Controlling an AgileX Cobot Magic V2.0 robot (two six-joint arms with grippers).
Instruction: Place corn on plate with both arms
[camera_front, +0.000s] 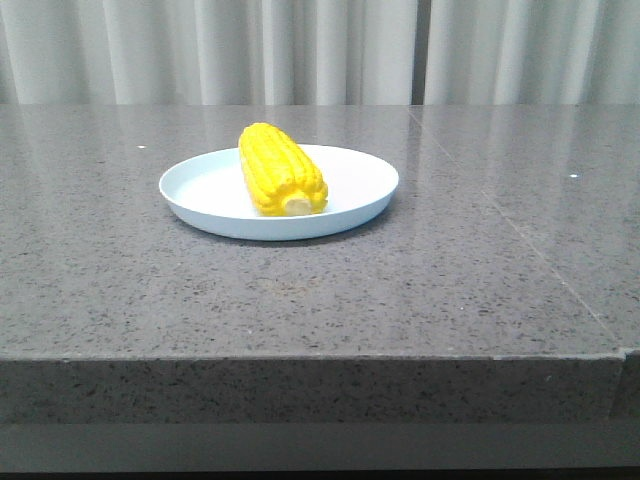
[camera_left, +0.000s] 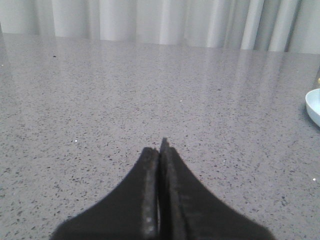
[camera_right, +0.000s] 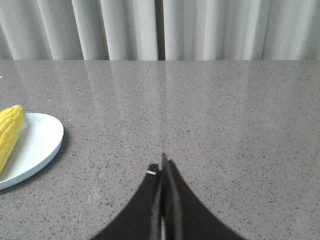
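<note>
- Front view: the corn (camera_front: 281, 170) lies on the plate (camera_front: 355, 185), a little left of the plate's middle, its length running from the far rim toward the camera.
- Its pale cream stub end faces the camera and sits near the plate's front rim; the tapered tip points toward the curtain (camera_front: 320, 50).
- The plate rests on the grey speckled tabletop (camera_front: 320, 290), left of the middle of the frame and well back from the front edge.
- A thin seam runs across the tabletop on the right side, passing well clear of the plate.
- Neither arm shows in the front view.
- Left wrist view: the left end effector (camera_left: 161, 150) has its two dark fingers pressed together with nothing between them, above bare tabletop (camera_left: 125, 100).
- Only a sliver of the plate's rim (camera_left: 314, 105) shows at the frame edge, well apart from the fingers.
- Right wrist view: the right end effector (camera_right: 163, 167) is also closed tight on nothing, with a small white mark on one finger (camera_right: 151, 173).
- The plate (camera_right: 42, 145) and the tip of the corn (camera_right: 10, 130) show at the frame edge, well apart from this end effector.
- No brand, label or writing can be read on the corn, the plate, the fingers or the tabletop.
</note>
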